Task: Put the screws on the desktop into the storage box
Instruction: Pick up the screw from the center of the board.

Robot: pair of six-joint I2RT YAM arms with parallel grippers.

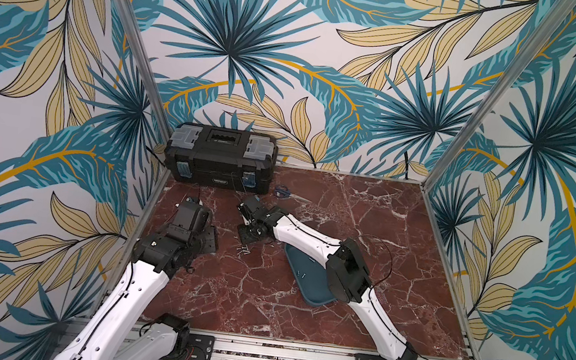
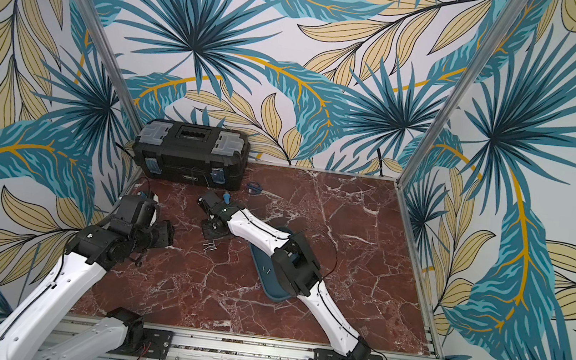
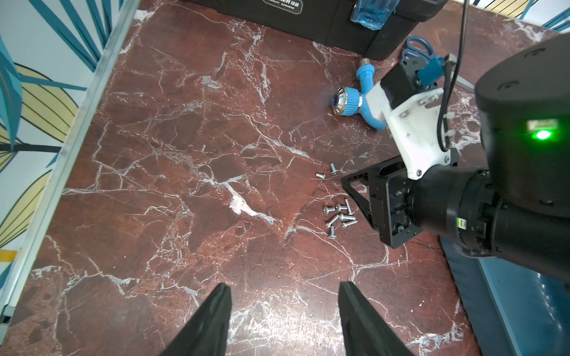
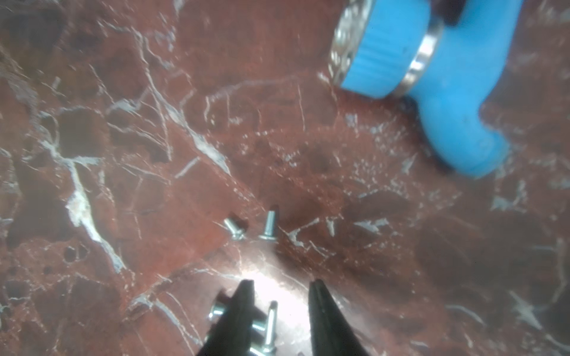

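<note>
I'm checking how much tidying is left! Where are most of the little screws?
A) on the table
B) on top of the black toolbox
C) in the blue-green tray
A: a pile of screws lies on the table by the right gripper, while only two show in the tray.

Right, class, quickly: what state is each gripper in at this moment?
Left gripper: open, empty.
Right gripper: open, low over the screws, gripping none.
</note>
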